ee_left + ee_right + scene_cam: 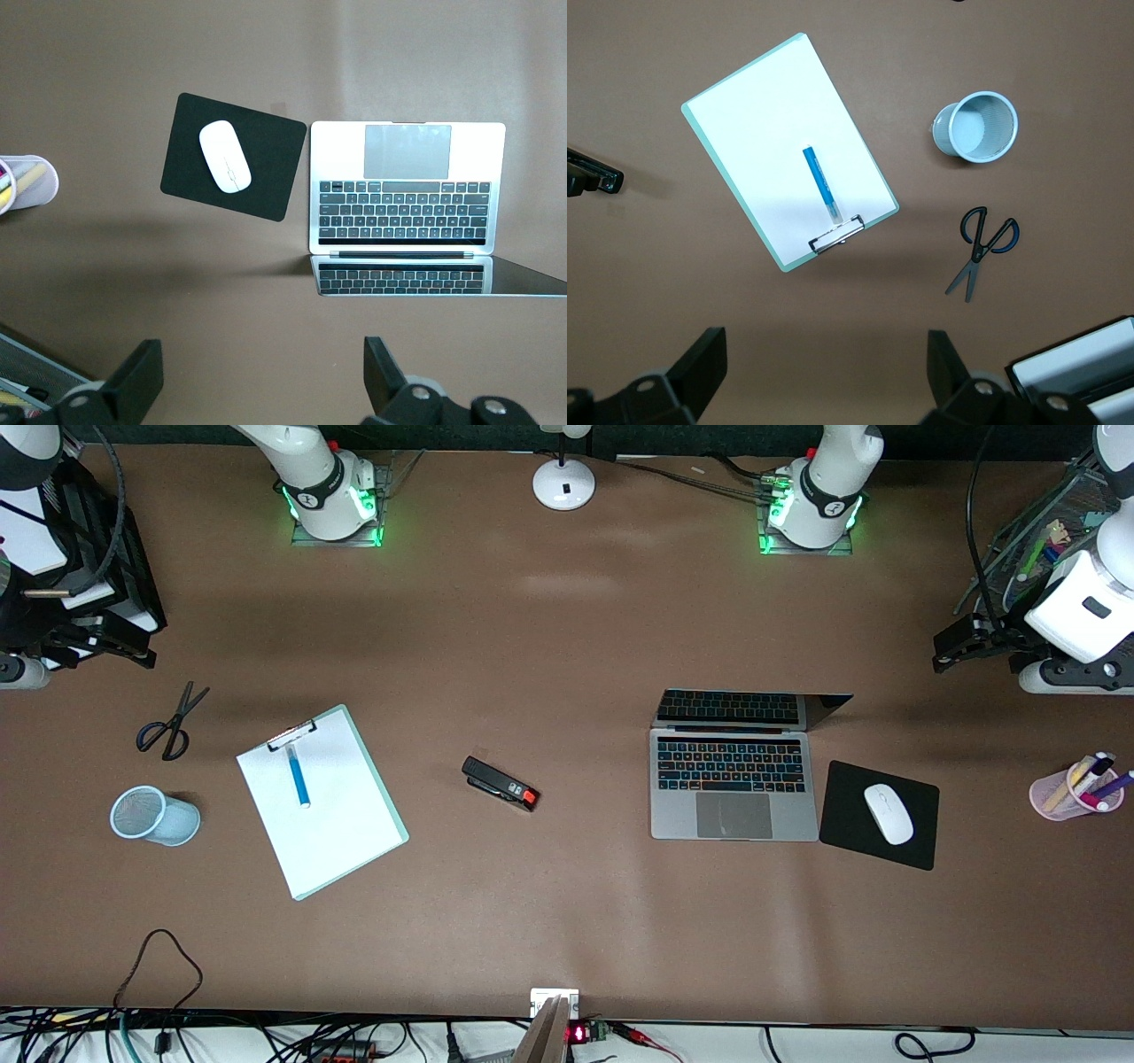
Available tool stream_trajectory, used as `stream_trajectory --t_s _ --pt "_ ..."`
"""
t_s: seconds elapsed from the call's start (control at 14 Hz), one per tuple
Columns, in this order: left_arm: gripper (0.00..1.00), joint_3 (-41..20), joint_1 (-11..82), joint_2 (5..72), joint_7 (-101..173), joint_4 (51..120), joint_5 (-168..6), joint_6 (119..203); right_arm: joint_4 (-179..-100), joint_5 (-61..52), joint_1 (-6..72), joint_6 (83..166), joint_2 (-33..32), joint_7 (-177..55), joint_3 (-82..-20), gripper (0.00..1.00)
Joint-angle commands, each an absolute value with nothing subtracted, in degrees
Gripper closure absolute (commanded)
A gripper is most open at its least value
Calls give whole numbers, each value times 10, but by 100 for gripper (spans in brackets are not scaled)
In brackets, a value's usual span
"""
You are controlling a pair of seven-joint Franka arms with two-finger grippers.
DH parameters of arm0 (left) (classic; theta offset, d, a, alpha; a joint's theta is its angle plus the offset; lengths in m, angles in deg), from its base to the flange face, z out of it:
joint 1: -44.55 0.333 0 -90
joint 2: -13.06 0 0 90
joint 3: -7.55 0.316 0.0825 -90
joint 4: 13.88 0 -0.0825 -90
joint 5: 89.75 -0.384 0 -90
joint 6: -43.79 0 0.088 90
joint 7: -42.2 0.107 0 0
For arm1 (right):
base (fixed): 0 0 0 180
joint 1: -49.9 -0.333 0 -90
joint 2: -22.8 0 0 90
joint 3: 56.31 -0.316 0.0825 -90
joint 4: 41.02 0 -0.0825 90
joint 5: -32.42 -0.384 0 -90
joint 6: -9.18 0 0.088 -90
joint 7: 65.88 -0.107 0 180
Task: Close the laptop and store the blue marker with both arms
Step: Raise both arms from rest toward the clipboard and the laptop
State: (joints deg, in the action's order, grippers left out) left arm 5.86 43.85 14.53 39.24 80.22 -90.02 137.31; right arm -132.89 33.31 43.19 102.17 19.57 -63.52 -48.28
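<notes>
Front view shows the slim silver-grey laptop [733,786] open toward the left arm's end of the brown table [567,921], its screen upright, with a black mouse pad [912,850] carrying a white mouse [888,813] just beside it. The slim bright-blue marker [298,776] lies on the white sheet of a pale-green clipboard [354,850] toward the right arm's end, its pale end touching or just short of the clip. A pale-blue mesh cup [152,815], standing nearer the table's end than the clipboard, looks the likely store for it.

The left gripper [261,372] hangs high, past the screen edge of the laptop, fingers spread wide and empty. The right gripper [824,372] hovers past the clip end of the clipboard, likewise wide and empty.

Neither step seems begun. To close the lid well, I judge the left gripper should come down on the screen's top edge and push it toward the keys, easing off late. The marker wants a pinch across its barrel, mid-length. Black scissors [171,722] and a black stapler with a red tip [500,783] lie well apart from both paths; bare table surrounds the clipboard.
</notes>
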Motion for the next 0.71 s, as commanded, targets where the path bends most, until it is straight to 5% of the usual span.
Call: stream_trajectory --t_s 0.0,0.36,0.43,0.64 --pt "0 57 435 161 395 780 -910 1360 -1333 341 421 1024 189 -633 -486 0" --pt "0 57 437 196 398 747 -910 1360 -1330 341 396 1038 129 -635 -486 0" --pt "13 57 432 199 397 746 -914 1357 -1330 342 388 1062 112 -634 -486 0" --pt "79 57 431 211 398 725 -915 1308 -1330 338 386 1119 66 -633 -486 0"
